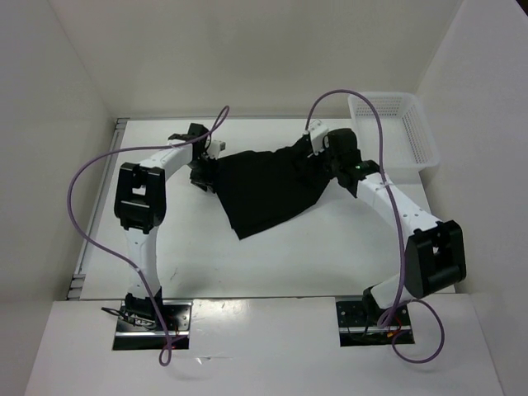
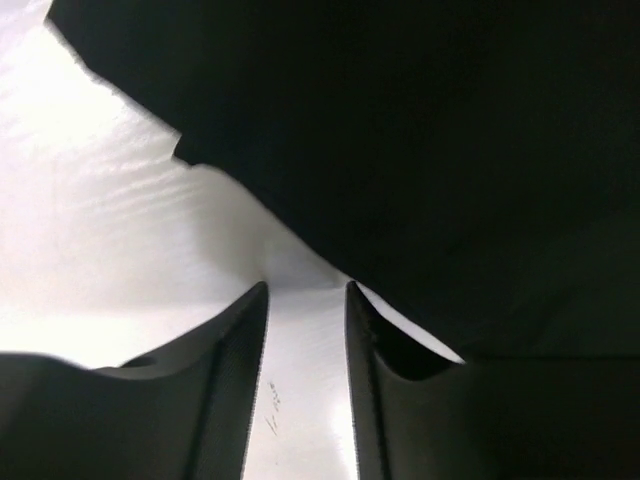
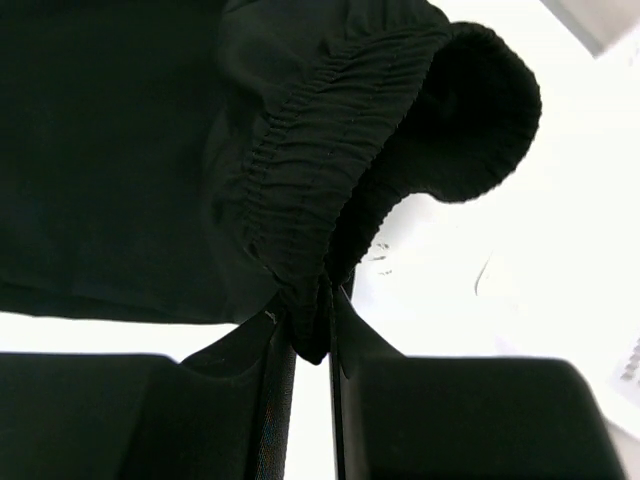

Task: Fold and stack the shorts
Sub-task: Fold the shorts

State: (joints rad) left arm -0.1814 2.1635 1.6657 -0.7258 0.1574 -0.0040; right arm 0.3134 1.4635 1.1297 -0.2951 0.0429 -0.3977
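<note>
Now, on the white walled-in table [image 1: 272, 264], right fingers [image 3: 270, 420] pinch the shorts [image 1: 264, 190], left fingers [image 2: 235, 380] seemingly apart.

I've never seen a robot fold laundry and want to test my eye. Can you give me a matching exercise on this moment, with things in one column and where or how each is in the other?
Things:
1. shorts
2. left gripper
3. right gripper
4. white basket

Places or states:
A. fingers apart, nothing between them
B. at the table's far right corner
C. clamped on black fabric
D. spread between the two arms

Pairs: 1-D, 2-A, 3-C, 4-B
</note>
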